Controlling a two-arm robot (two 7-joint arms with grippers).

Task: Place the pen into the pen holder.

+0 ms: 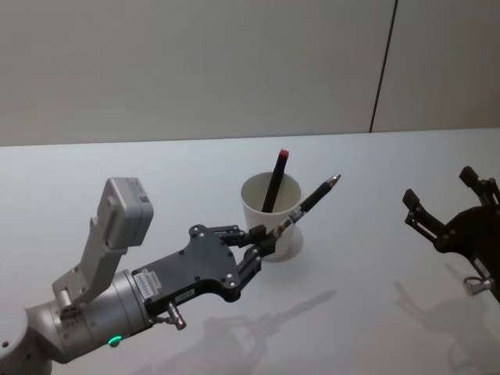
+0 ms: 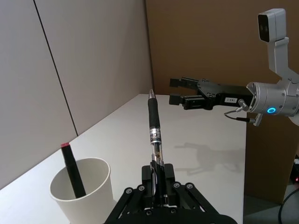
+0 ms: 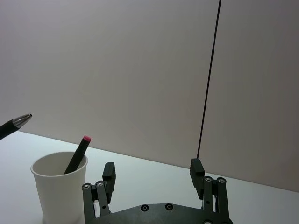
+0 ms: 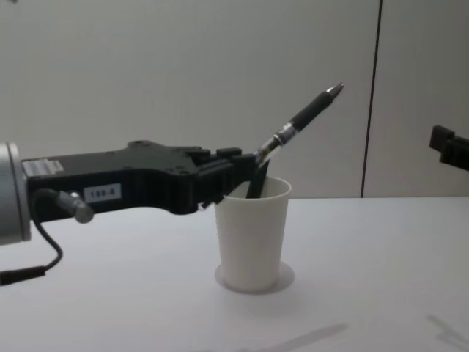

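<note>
- The left pincer (image 1: 266, 238) is pinched on the rear end of the pen (image 1: 312, 199). The dark barrel slants upward, with the silver tip highest and pointing away from the robot.
- The pen holder (image 1: 291, 234), a white paper cup, stands upright on the worktop (image 1: 156, 180). A red-capped pen (image 1: 275, 183) leans inside it against the far rim.
- In the chest view the left pincer (image 4: 245, 172) sits at about rim height on the near side of the pen holder (image 4: 249, 235), and the pen (image 4: 304, 114) rises above the mouth. In the left wrist view the pen holder (image 2: 91, 186) lies off to one side of the pincer (image 2: 158, 179). The pen is therefore judged not yet inside.
- The right pincer (image 1: 437, 191) is parked well apart on the right with its fingers spread, and it takes no part in the step.
- Recommended method:
  - Raise the wrist so the gripped end clears the rim.
  - Bring the barrel nearer to upright.
  - Centre the lower end over the open part of the mouth, away from the red-capped pen.
  - Lower until the end is well below the rim, and only then open.
- Risks: the cup is light and the pincer is close to its wall, so a sideways nudge could tip it. Letting go while the pen is steeply slanted could make it lever over the rim and fall out.
</note>
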